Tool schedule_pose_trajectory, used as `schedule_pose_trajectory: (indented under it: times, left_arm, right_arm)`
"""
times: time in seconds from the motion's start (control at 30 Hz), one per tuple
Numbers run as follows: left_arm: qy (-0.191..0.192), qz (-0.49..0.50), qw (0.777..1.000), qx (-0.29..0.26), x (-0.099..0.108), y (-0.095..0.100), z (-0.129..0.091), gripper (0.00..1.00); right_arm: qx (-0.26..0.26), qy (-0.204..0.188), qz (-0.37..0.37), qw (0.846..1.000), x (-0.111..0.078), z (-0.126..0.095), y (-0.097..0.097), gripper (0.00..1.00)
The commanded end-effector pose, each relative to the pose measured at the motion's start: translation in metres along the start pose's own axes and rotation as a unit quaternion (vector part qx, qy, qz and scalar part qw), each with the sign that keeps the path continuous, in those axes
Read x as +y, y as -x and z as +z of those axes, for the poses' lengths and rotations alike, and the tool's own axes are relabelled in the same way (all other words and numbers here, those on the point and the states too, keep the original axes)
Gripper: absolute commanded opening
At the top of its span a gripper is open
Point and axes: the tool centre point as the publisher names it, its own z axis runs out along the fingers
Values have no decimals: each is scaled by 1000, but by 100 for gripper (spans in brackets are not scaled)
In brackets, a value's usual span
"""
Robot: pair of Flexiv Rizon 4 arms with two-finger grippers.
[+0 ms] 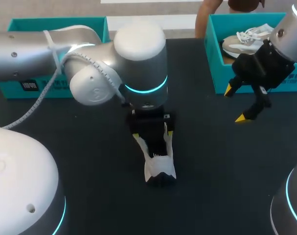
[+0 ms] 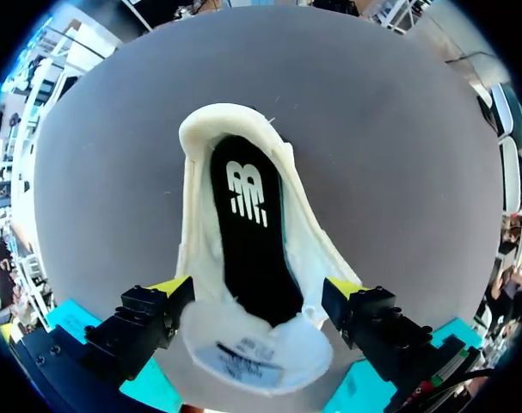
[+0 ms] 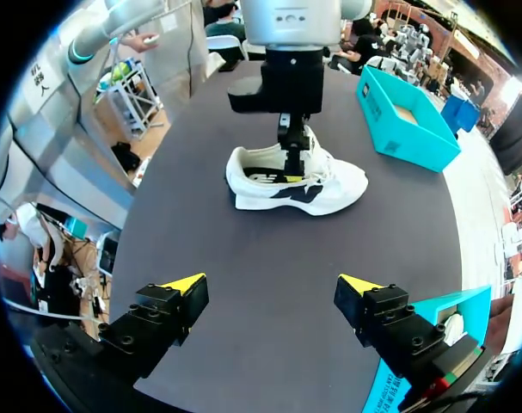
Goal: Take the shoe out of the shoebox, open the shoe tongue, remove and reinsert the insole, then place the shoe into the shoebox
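centring left gripper, spread astride shoe, then pinch only insole edge — right gripper spread too, empty.

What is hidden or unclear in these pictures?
- Head view: the left arm covers the toe and tongue of the white and black sneaker.
- Left wrist view: the raised white tongue hides the front of the black insole.
- Head view: the right tool and right arm cover part of the pale laced shoe in the right teal cardboard shoebox.
- Head view: the left arm hides most of the inside of the left teal cardboard shoebox.
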Motion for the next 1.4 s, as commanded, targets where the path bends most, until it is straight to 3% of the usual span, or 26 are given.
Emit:
schedule_pose_trajectory:
  times: [0.03,0.5,0.53,0.6,0.63,0.73,1.07,1.4]
  left_arm:
    - [4,9,1000,3,6,-6,-18,100]
    - [18,22,1000,-8,58,-6,-38,100]
    - [17,25,1000,-9,58,-4,-37,70]
    - [15,28,999,-8,58,-2,-35,63]
    - [12,32,999,-8,57,-1,-35,49]
    - [8,41,999,-3,53,1,-30,51]
    - [-10,47,999,-2,40,3,-13,45]
    - [-20,48,999,-12,14,4,-8,39]
  right_arm:
    - [1,-1,0,1000,0,1,1,100]
    - [1,-1,0,1000,0,1,1,100]
    - [1,-1,0,1000,0,1,1,100]
    - [1,-1,0,1000,0,1,1,100]
    - [1,-1,0,1000,0,1,1,100]
    - [1,-1,0,1000,0,1,1,100]
    - [1,-1,0,1000,0,1,1,100]
    - [1,-1,0,1000,0,1,1,100]
